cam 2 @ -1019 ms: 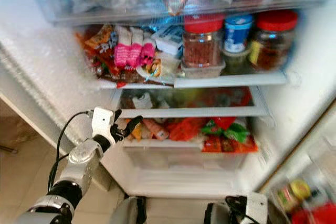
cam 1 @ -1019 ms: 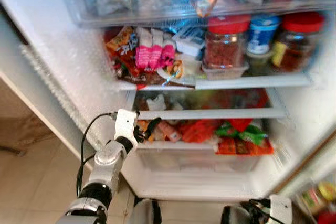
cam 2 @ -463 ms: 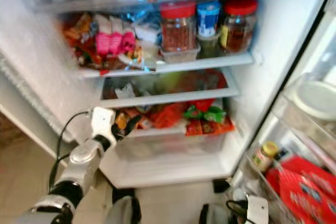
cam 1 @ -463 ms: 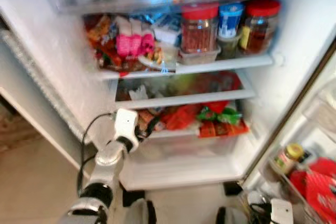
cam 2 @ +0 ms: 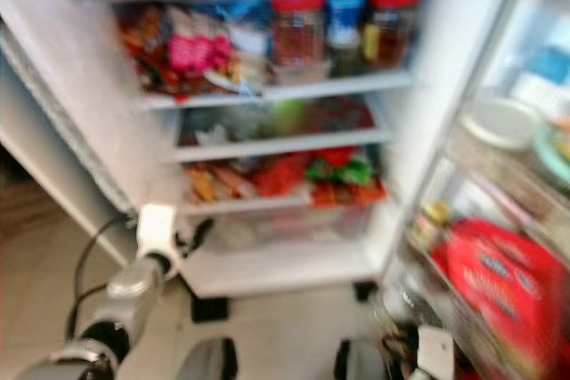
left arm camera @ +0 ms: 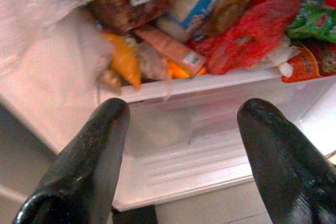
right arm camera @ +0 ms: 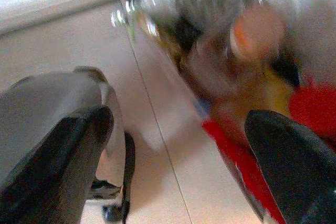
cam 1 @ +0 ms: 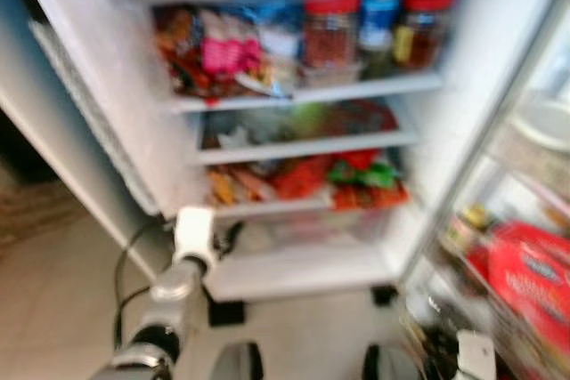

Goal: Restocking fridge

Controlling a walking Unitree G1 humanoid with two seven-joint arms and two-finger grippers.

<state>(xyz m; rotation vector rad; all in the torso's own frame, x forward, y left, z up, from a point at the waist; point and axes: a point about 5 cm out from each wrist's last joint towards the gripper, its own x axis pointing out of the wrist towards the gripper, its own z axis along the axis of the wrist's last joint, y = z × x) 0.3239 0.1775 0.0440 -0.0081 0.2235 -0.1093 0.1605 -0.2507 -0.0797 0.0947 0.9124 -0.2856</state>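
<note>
The fridge (cam 1: pixel 116 104) stands open before me, blurred. Its upper shelf holds red-lidded jars (cam 1: pixel 331 28) and pink packets (cam 1: pixel 227 52). Lower down, a shelf (left arm camera: pixel 210 80) is packed with red, green and orange bags. My left gripper (left arm camera: pixel 181 119) is open and empty, held just in front of the clear bottom drawer (left arm camera: pixel 173 135) at its left end, below the bags. My left arm (cam 1: pixel 174 287) reaches up from the lower left. My right gripper (right arm camera: pixel 178 124) is open and empty, hanging low over the floor by the door shelf, its white wrist (cam 1: pixel 475 353) at the bottom right.
The open fridge door on the right carries shelves with a large red packet (cam 1: pixel 534 278) and small jars (cam 2: pixel 434 218). The fridge's left wall (cam 1: pixel 80 122) juts toward me. Beige tiled floor (cam 1: pixel 53 291) lies at the lower left.
The whole view has swung right and pulled back, bringing the door shelves into sight. My left gripper sits lower against the fridge, now before the clear bottom drawer.
</note>
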